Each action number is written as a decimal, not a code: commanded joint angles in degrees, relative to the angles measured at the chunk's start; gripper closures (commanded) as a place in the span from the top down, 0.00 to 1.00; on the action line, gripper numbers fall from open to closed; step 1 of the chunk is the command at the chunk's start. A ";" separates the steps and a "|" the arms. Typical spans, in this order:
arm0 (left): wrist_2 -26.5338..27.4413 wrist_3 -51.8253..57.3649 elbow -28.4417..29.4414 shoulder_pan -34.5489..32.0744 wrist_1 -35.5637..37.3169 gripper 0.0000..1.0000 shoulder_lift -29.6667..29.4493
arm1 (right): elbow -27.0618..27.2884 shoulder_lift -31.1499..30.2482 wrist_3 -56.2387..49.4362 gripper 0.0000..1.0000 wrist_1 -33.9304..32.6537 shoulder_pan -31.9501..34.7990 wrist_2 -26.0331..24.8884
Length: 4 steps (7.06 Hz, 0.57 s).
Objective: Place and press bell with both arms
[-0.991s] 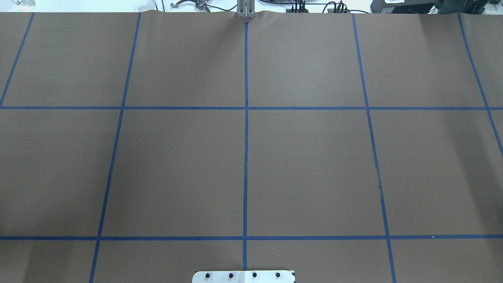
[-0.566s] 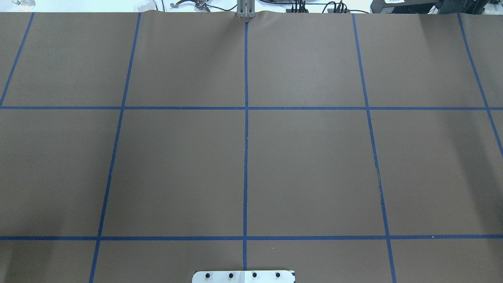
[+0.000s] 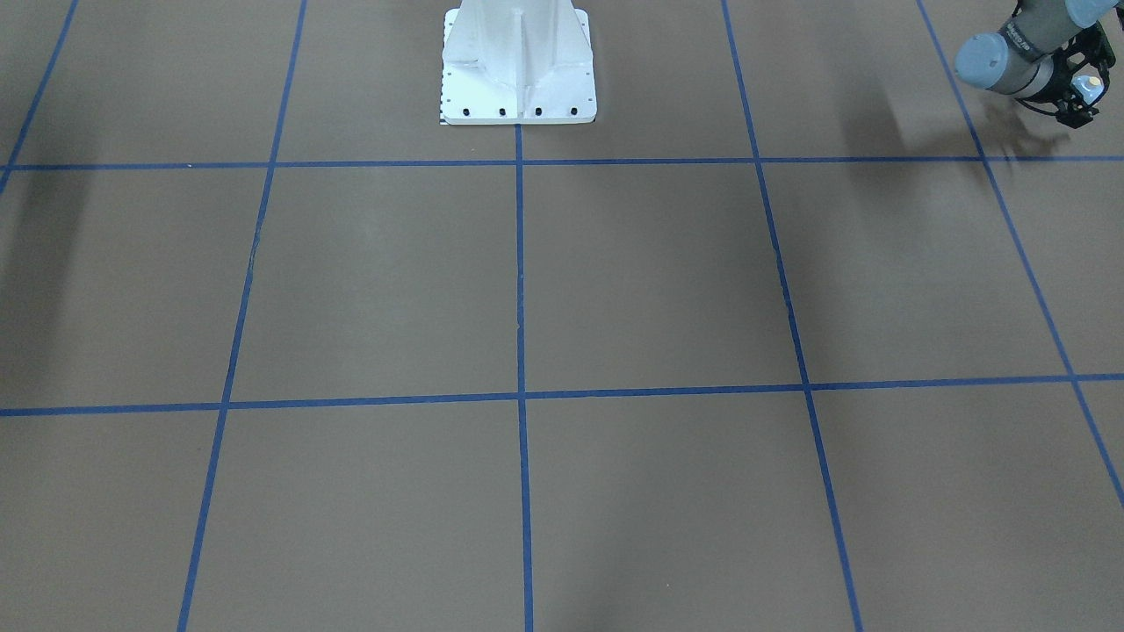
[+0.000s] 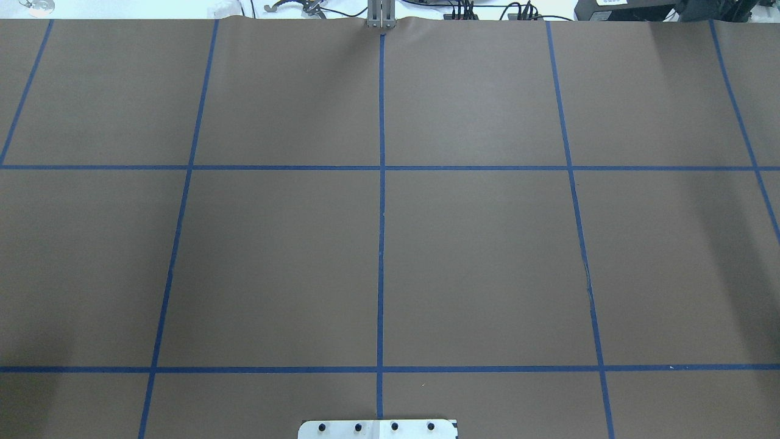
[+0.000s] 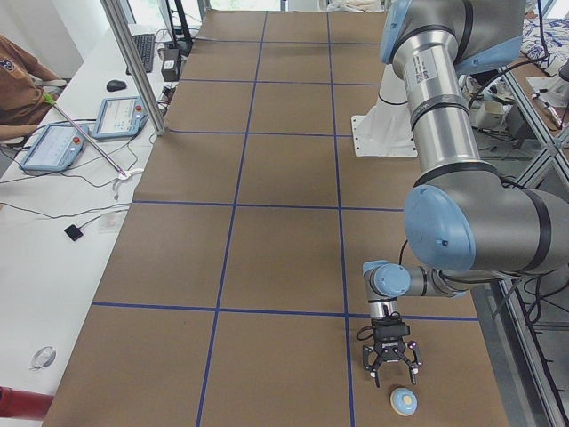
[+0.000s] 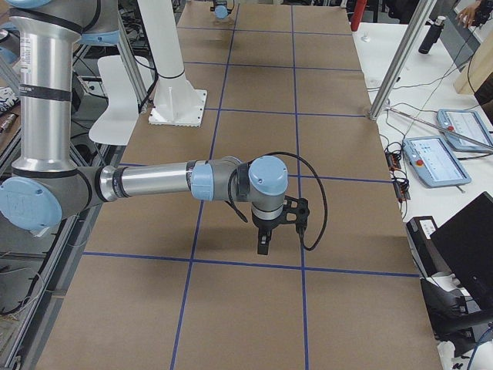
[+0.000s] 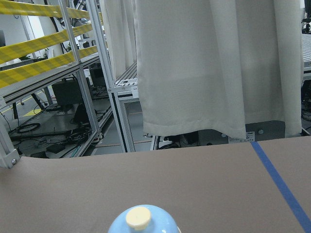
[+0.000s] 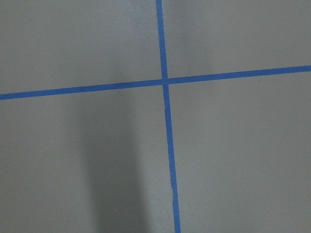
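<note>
— Where is the bell [image 5: 404, 402] found, and what is changed from a second ago?

— It is set on the brown table [image 4: 487, 256] at the robot's left end, in the grid cell nearest the robot's side. In the overhead view no change is noted: the blue tape lines [image 4: 381, 244] are laid exactly as before.

— How is it placed relative to the gripper?

— It is seen just beyond the tips of the left gripper [image 5: 392, 379], towards the table's end, apart from them and ungrasped. That gripper is spread wide, with nothing held. From the left wrist camera the bell is framed low and near the centre.

— Which way is it pointed?

— It is stood upright, its cream button [image 7: 138, 218] turned straight up, so the axis is vertical. Being round, it has no long axis across the table.

— And farther out?

— The left arm [image 5: 444, 133] is bent down over that corner. The right gripper [image 6: 263, 248] is carried on the right arm [image 6: 154, 183] near a crossing of tape lines, well apart from the bell; it is parted wide. The white pedestal [image 3: 518, 70] is bolted at the robot-side edge, and a pale curtain [image 7: 209, 68] is hung past the left end.
</note>
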 commanded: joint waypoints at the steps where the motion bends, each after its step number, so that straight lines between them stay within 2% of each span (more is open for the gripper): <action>1: -0.43 -1.45 1.19 0.47 -0.28 1.00 -0.49 | 0.21 0.00 0.00 1.00 0.00 -0.01 0.06; 4: -0.51 -1.98 4.52 1.08 -3.00 1.00 -0.84 | 0.21 -0.09 0.00 1.00 0.00 -0.01 0.06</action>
